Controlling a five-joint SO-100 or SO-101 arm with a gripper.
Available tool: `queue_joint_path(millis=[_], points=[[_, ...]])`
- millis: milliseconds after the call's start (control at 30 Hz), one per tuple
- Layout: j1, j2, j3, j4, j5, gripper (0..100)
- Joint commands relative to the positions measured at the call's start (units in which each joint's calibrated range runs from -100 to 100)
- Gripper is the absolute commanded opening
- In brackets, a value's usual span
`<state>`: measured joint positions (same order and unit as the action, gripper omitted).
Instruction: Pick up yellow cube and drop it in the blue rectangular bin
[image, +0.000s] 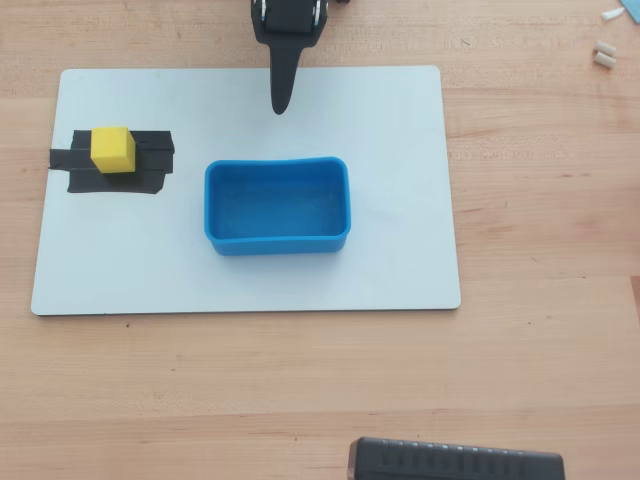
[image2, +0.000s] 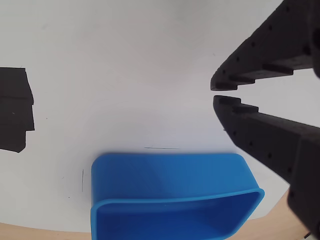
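Overhead view: white board (image: 400, 270) on a wooden table (image: 540, 380). Yellow cube (image: 112, 149) sits on a patch of black tape (image: 150, 160) at the board's left side, well apart from the gripper (image: 281, 106), which hangs at the top centre, fingers pressed nearly together, holding nothing. Blue rectangular bin (image: 278, 240) lies mid-board, empty, just below the fingertips and to the right of the cube.

Wrist view: gripper (image2: 215, 93) enters from the right, tips almost touching with a thin gap. Bin (image2: 170, 172) at the bottom centre. Black tape (image2: 15, 107) at the left edge; cube out of frame.
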<state>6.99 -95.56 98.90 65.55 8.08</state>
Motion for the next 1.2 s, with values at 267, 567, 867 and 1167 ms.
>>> queue_joint_path(millis=[267, 567, 867, 1167], points=[[2.62, -0.72, -5.26, 0.93, 1.32, 0], [5.02, 10.98, -15.26, -2.13, 3.08, 0], [11.96, 38.29, -36.26, -1.55, 4.84, 0], [21.57, 57.71, -50.72, -0.64, 12.36, 0]])
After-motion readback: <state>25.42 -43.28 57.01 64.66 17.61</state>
